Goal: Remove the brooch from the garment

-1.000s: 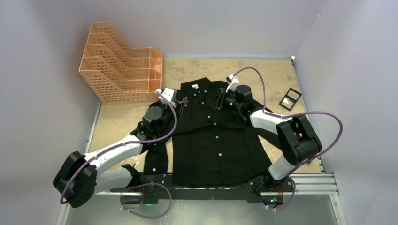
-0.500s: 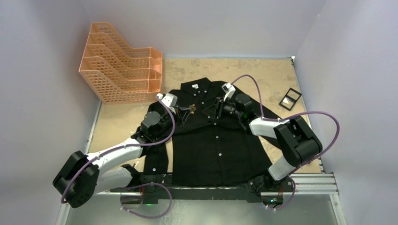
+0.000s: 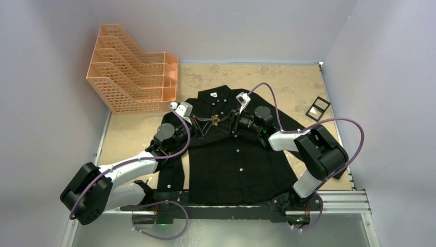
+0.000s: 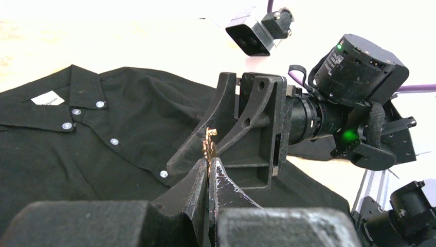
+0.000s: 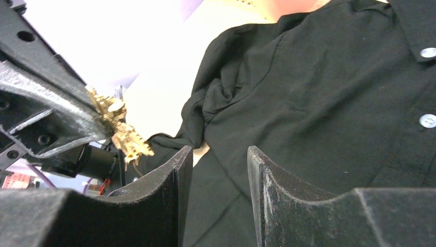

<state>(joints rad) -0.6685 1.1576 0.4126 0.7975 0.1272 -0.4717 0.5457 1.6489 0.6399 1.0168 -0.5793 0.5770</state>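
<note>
The black garment (image 3: 231, 159) lies flat on the table, collar at the far end. My left gripper (image 3: 211, 121) is shut on the tiny golden brooch (image 3: 216, 120) and holds it above the shirt's chest. In the left wrist view the brooch (image 4: 209, 141) sticks up from the closed fingertips (image 4: 203, 167), with the garment (image 4: 103, 123) behind. My right gripper (image 3: 230, 123) is open and empty, facing the left one, its jaws just right of the brooch. In the right wrist view the brooch (image 5: 121, 128) sits left of the gripper (image 5: 220, 150), over the garment (image 5: 319, 92).
An orange tiered file rack (image 3: 134, 77) stands at the far left. A small black frame (image 3: 318, 108) lies at the far right on the tan table. A metal rail (image 3: 339, 200) runs along the near edge.
My left gripper has moved right and nearer with the brooch in it. My right gripper has swung left toward it, so the two now meet over the shirt's chest.
</note>
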